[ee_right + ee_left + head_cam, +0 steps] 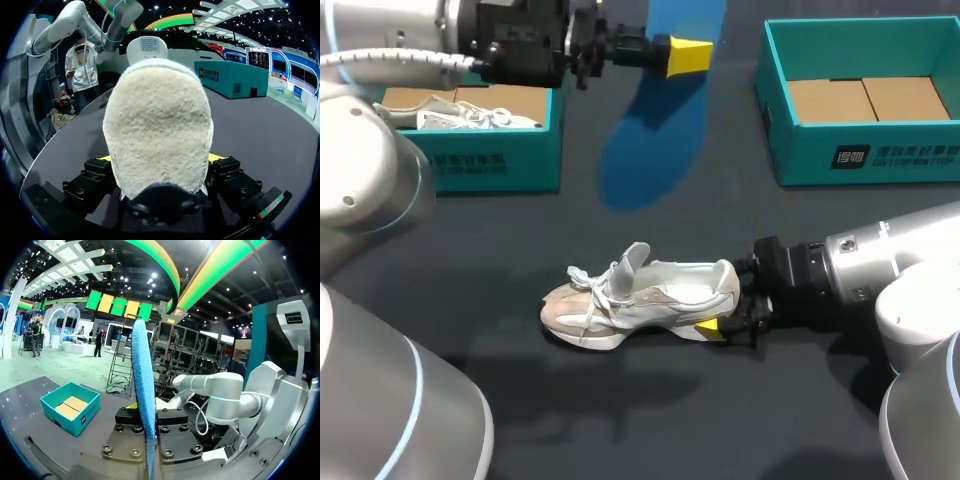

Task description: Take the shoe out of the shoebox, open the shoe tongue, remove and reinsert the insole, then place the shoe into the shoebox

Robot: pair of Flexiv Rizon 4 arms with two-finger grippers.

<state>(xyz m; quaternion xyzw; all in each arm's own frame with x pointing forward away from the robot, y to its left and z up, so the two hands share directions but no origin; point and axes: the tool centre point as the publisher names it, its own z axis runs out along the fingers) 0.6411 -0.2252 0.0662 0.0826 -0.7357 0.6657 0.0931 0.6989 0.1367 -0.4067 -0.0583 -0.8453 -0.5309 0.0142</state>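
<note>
Closest in, the shoe [640, 300] sits on the dark table [520, 220] toward the near side, roughly midway between the two boxes. Its toe points left and its heel right, and the tongue stands up out of the opening. My right gripper [728, 312] comes in from the right and has the heel pinched, one yellow-tipped finger on each side. From the right wrist the fuzzy heel [157, 145] fills the space between the fingers of that gripper [161, 159], with yellow showing at both edges.

Farther back, my left gripper [685, 55] reaches across from the left and is closed tight on the blue insole [650, 140], which is out of the shoe and well apart from it. From the left wrist the insole [142, 390] shows edge-on, a thin blue strip clamped in that gripper [150, 412].

At far left a teal shoebox [470, 160] holds a second white shoe [470, 118]. At far right the other teal shoebox [865, 150] shows only brown cardboard [865, 100] inside.
</note>
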